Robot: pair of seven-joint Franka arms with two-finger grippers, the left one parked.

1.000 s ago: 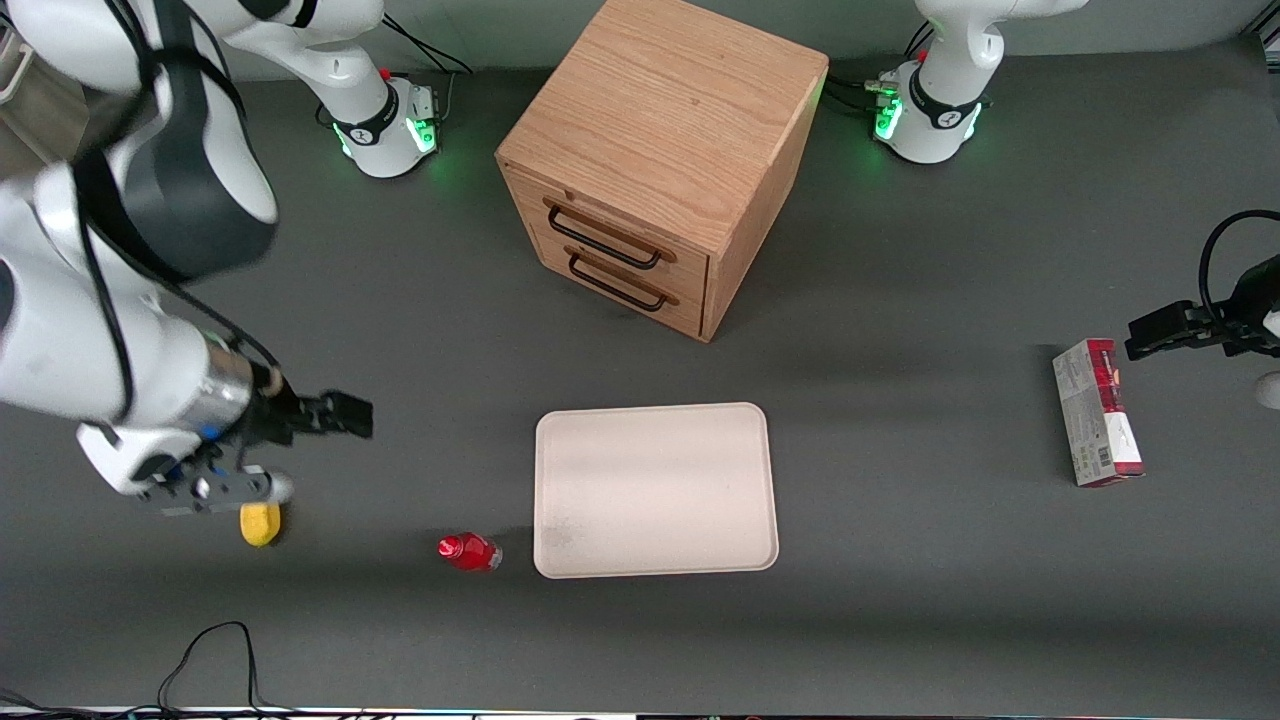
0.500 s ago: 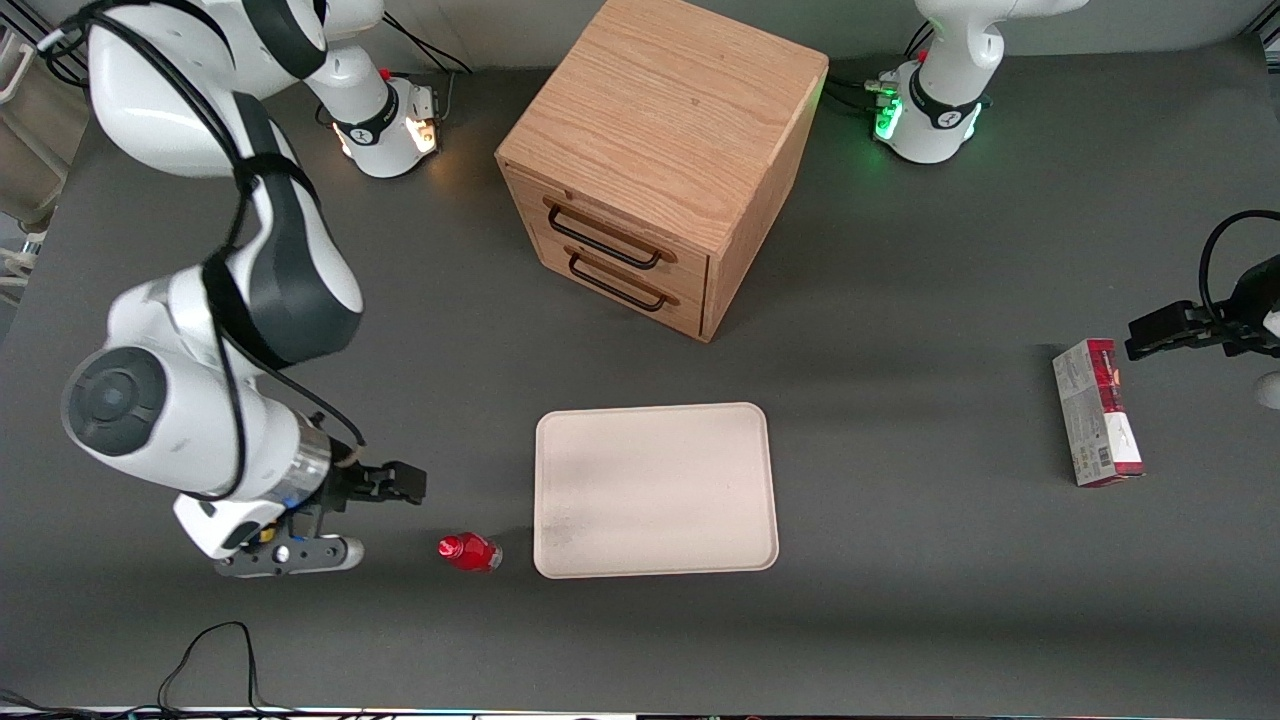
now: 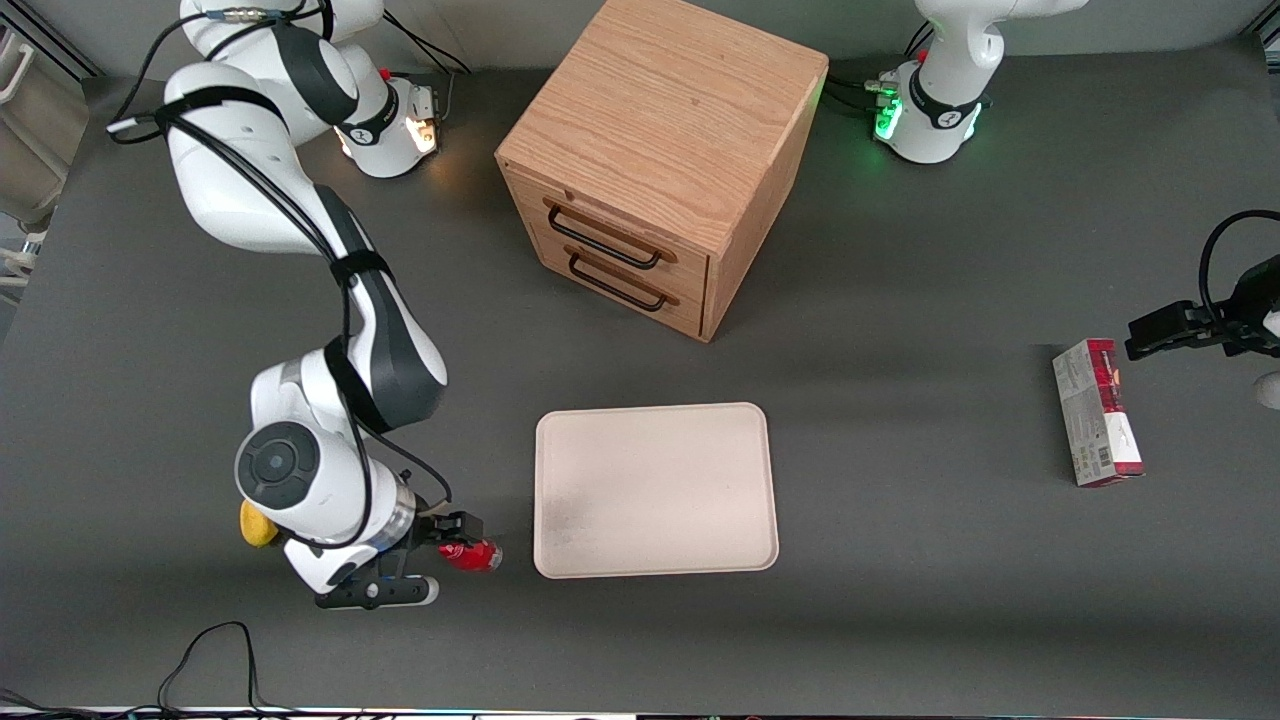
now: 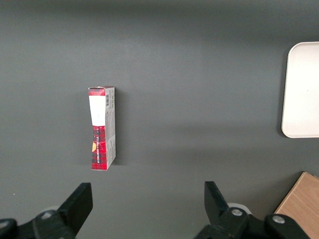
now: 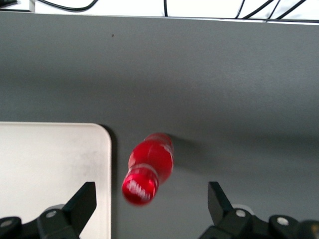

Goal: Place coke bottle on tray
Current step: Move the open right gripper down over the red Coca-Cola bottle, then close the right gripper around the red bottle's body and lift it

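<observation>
The coke bottle (image 3: 478,556), small and red with a red cap, stands on the dark table close beside the short edge of the tray (image 3: 655,490) that faces the working arm's end. My right gripper (image 3: 452,536) hangs well above the bottle's cap and partly covers it in the front view. In the right wrist view the bottle (image 5: 149,167) sits between my gripper's (image 5: 152,195) two black fingertips (image 5: 84,196), which stand wide apart and touch nothing. The cream tray's corner (image 5: 50,169) lies next to the bottle. The tray carries nothing.
A wooden drawer cabinet (image 3: 650,170) stands farther from the front camera than the tray. A yellow lump (image 3: 254,526) lies beside my arm's wrist. A red-and-grey carton (image 3: 1095,410) (image 4: 102,127) lies toward the parked arm's end. A black cable (image 3: 210,650) loops near the table's front edge.
My right arm has swung from above the yellow lump toward the tray, and the gripper now sits over the coke bottle. The bottle and tray have not moved.
</observation>
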